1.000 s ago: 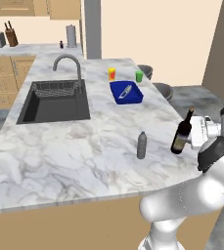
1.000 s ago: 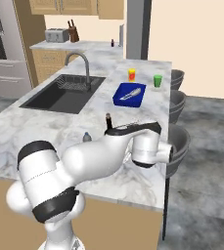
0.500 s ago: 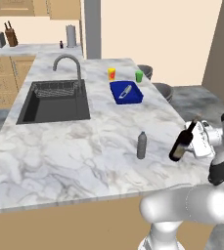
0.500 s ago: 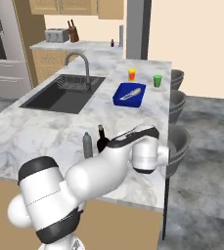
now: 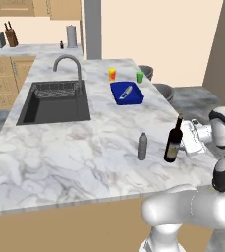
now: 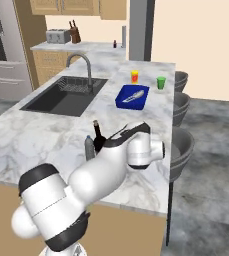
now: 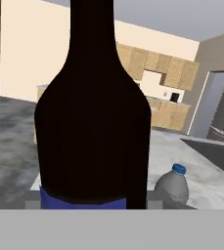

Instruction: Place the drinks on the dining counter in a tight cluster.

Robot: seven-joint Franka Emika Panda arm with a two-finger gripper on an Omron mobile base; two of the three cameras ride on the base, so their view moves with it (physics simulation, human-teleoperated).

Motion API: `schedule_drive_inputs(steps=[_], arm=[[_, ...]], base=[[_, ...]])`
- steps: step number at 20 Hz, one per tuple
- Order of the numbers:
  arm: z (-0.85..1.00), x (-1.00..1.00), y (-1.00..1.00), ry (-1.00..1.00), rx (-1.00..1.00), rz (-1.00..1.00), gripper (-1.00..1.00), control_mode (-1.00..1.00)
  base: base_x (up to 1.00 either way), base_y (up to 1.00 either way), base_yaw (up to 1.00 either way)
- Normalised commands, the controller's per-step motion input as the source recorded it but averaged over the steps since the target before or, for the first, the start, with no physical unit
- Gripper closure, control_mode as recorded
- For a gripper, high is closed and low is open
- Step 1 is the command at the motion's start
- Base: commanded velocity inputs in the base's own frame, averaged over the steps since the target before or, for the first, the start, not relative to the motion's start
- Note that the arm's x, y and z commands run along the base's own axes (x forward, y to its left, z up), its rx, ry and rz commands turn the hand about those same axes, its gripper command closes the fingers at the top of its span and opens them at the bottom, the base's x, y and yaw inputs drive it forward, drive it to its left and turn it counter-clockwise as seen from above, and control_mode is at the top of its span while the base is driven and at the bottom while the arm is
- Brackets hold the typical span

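The tool (image 5: 182, 143) grips the tall dark glass wine bottle (image 5: 173, 141) upright on the white veined marble worktop (image 5: 60, 152), just right of the small grey plastic bottle (image 5: 142, 146).

In your hand view the wine bottle (image 7: 93, 127) runs off the top edge and covers the fingertips, so you cannot see how they meet the glass. In your right base view the arm hides only a little of the grey bottle (image 6: 89, 148).
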Motion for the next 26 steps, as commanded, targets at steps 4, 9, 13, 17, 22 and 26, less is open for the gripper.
schedule_drive_inputs(steps=[4, 9, 13, 17, 22, 26], arm=[[-0.29, 0.23, 0.0, 0.0, 0.05, -0.04, 1.0, -1.0], [-0.13, 0.34, 0.01, 0.0, 0.05, -0.05, 1.0, -1.0], [-0.09, 0.36, 0.0, 0.0, 0.03, -0.03, 1.0, -1.0], [-0.19, 0.26, 0.01, 0.0, 0.01, 0.0, 1.0, -1.0], [-0.18, 0.09, 0.0, 0.0, 0.0, 0.0, 1.0, -1.0], [-0.09, 0.21, 0.03, 0.0, 0.0, -0.01, 1.0, -1.0]], base=[[0.0, 0.0, 0.0], [0.0, 0.0, 0.0], [0.0, 0.0, 0.0], [0.0, 0.0, 0.0], [0.0, 0.0, 0.0], [0.0, 0.0, 0.0]])
